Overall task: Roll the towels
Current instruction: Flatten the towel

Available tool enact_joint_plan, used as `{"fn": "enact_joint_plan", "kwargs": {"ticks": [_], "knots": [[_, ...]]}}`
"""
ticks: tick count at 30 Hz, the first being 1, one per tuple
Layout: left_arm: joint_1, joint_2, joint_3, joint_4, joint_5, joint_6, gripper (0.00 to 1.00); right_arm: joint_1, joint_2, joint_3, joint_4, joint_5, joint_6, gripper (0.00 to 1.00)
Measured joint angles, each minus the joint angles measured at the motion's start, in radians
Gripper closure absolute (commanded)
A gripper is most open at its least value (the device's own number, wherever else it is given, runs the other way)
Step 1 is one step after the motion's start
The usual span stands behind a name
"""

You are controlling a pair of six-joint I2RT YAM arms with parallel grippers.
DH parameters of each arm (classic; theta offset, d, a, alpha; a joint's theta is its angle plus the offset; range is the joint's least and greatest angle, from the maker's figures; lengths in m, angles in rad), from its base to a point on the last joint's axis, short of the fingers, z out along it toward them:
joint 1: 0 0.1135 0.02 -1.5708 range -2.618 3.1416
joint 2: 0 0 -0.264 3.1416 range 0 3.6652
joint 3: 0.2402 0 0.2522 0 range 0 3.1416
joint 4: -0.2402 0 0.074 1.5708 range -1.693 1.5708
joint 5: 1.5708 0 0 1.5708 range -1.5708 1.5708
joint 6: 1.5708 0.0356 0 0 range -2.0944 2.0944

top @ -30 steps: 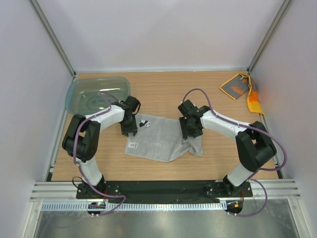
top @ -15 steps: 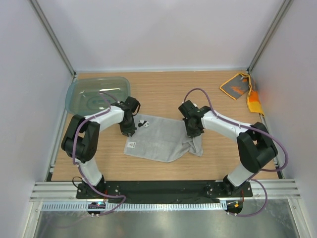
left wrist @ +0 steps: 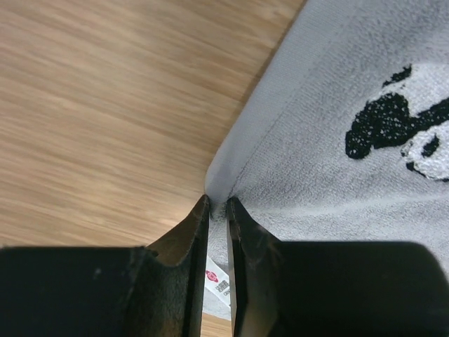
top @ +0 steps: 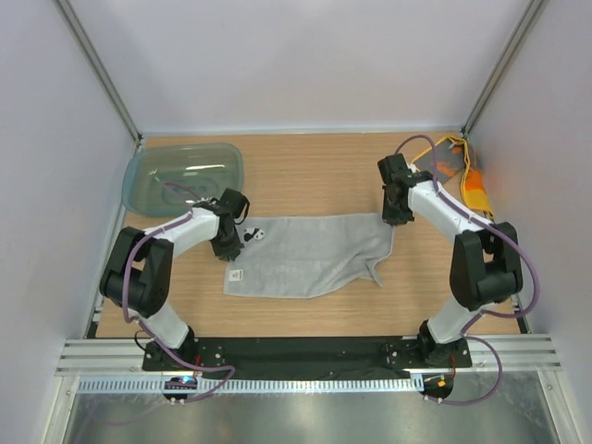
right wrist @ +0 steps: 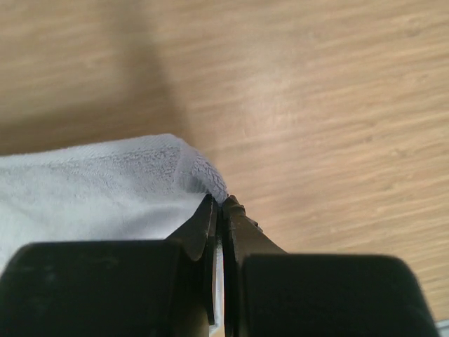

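A light grey towel (top: 305,257) lies mostly spread out on the wooden table between my two arms. A panda print (left wrist: 393,126) and a small white label (left wrist: 218,281) mark its left end. My left gripper (top: 228,248) is shut on the towel's left edge (left wrist: 231,158), with the cloth pinched between the fingertips. At the far right corner (right wrist: 189,165) of the grey towel, my right gripper (top: 396,218) is shut on the cloth. The orange towel (top: 453,166) with a grey face lies crumpled at the back right, partly behind the right arm.
A translucent teal plastic tub (top: 181,176) stands at the back left, just beyond the left arm. White walls with metal rails close in the table on three sides. The right arm's cable loops over the orange towel.
Both grippers have closed on the grey towel. The right gripper has pulled its corner far to the right and back, the left slightly left, spreading the bunched cloth mostly flat.
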Motion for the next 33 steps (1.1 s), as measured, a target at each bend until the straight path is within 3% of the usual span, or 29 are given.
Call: {"fn": "enact_joint_plan", "kwargs": {"ticks": [2, 3, 6, 8, 10, 11, 12, 15, 16, 21, 26, 29, 30, 33], "knots": [[0.015, -0.021, -0.023, 0.001, -0.006, -0.018, 0.83, -0.023, 0.071, 0.059, 0.011, -0.002, 0.000, 0.95], [0.022, -0.031, -0.033, 0.002, -0.009, -0.022, 0.83, -0.029, 0.103, 0.085, 0.012, -0.003, 0.000, 0.75], [0.043, -0.048, -0.051, -0.004, -0.012, -0.029, 0.83, -0.041, 0.222, 0.163, 0.024, -0.011, 0.007, 0.26], [0.055, -0.047, -0.047, -0.018, -0.014, -0.031, 0.81, -0.048, 0.293, 0.204, 0.031, -0.016, 0.007, 0.21], [0.059, -0.043, -0.040, -0.031, -0.016, -0.027, 0.71, -0.053, 0.339, 0.224, 0.031, -0.010, 0.003, 0.19], [0.061, -0.043, -0.039, -0.036, -0.019, -0.024, 0.66, -0.055, 0.346, 0.225, 0.029, -0.006, 0.003, 0.18], [0.062, -0.043, -0.038, -0.043, -0.023, -0.020, 0.54, -0.057, 0.348, 0.224, 0.024, -0.002, 0.004, 0.17], [0.066, -0.046, -0.033, -0.071, -0.040, -0.010, 0.33, -0.058, 0.306, 0.192, 0.036, 0.023, 0.007, 0.17], [0.067, -0.049, -0.032, -0.078, -0.043, -0.005, 0.31, -0.058, 0.276, 0.166, 0.042, 0.029, 0.008, 0.17], [0.068, -0.076, -0.032, -0.105, -0.043, 0.000, 0.30, -0.051, 0.005, -0.022, 0.058, 0.010, 0.034, 0.26], [0.068, -0.205, -0.064, -0.103, -0.001, -0.010, 0.31, -0.022, -0.275, -0.213, 0.140, -0.117, 0.087, 0.32], [0.067, -0.327, -0.132, -0.099, 0.050, -0.034, 0.32, 0.018, -0.355, -0.298, 0.159, -0.167, 0.119, 0.54], [0.067, -0.388, -0.179, -0.094, 0.075, -0.051, 0.33, 0.032, -0.365, -0.319, 0.167, -0.177, 0.133, 0.66], [0.058, -0.467, -0.248, -0.103, 0.117, -0.080, 0.34, 0.068, -0.365, -0.375, 0.190, -0.202, 0.164, 0.81]]}}
